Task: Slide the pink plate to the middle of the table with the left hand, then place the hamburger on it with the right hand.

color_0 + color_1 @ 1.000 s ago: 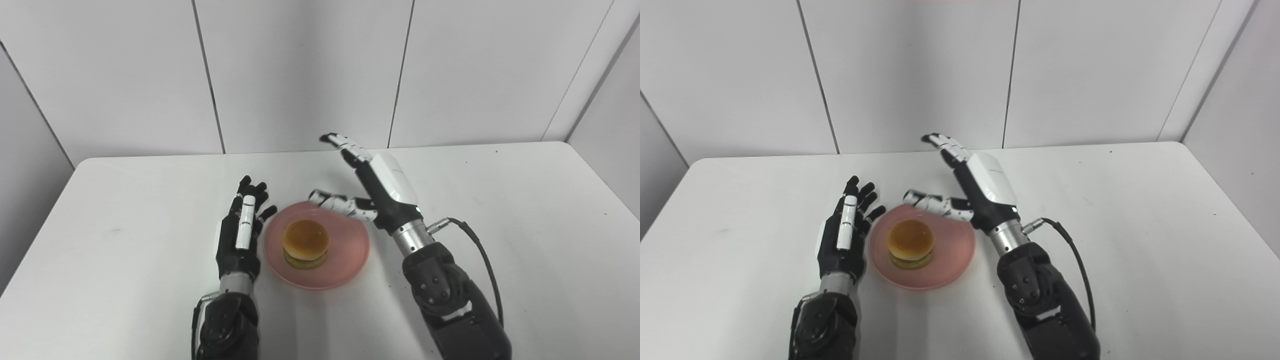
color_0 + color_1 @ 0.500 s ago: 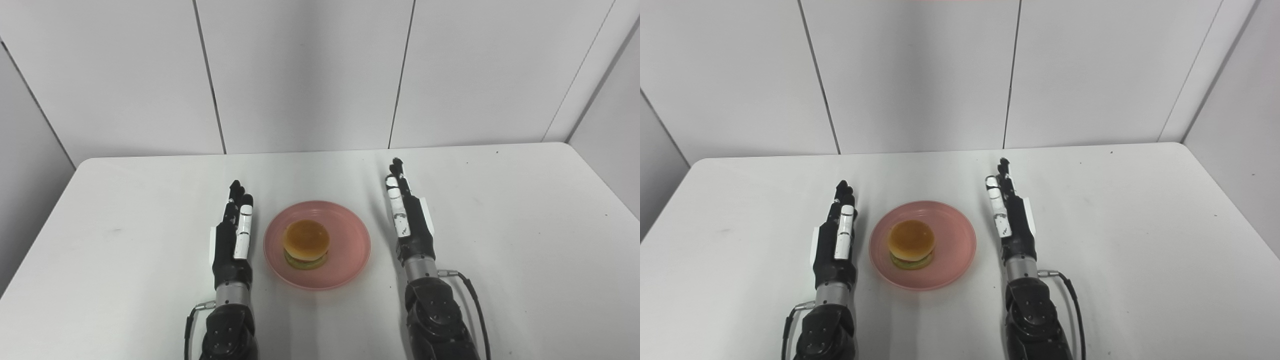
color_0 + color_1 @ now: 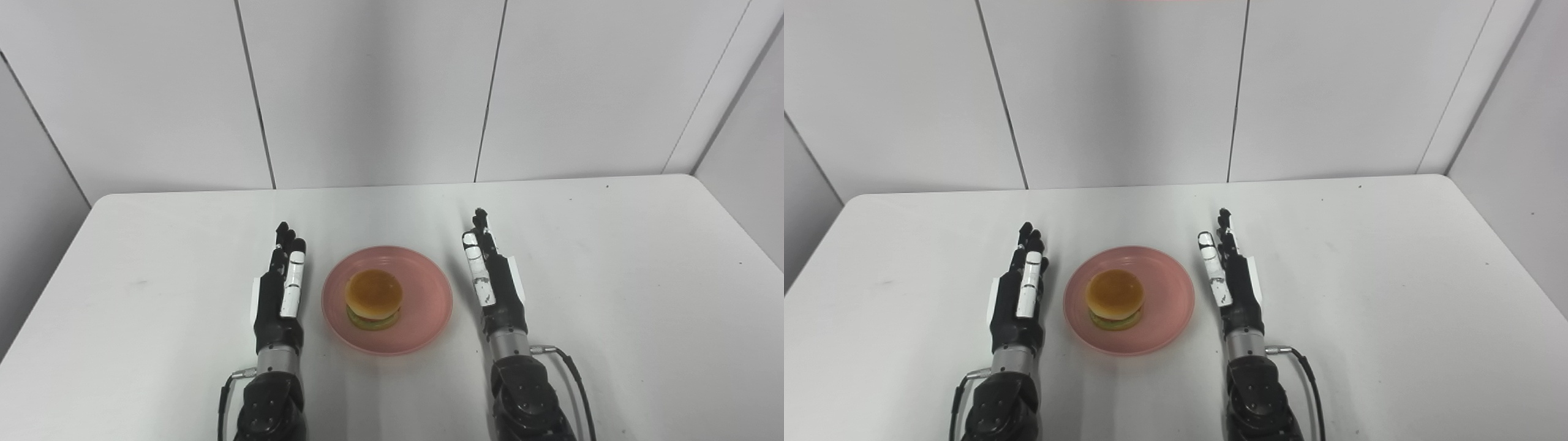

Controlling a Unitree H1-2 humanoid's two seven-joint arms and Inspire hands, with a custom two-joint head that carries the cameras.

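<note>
Hamburger: we see it sitting on the pink plate, slightly left of the plate's middle, tan bun on top with a green layer showing at the bottom edge.
Pink plate: round, flat on the white tabletop, lower centre of the frame, between our two hands.
Left hand: lower left of centre, just beside the plate's left rim but apart from it; fingers stretched straight toward the top of the frame and close together, holding nothing.
Right hand: lower right of centre, just beside the plate's right rim, not touching it; fingers straight and pointing up the frame, nothing in its grasp.
Arms: both of ours enter from the bottom edge, a thin black cable looping off our right wrist.
Background: grey wall panels fill the upper half of the frame.
</note>
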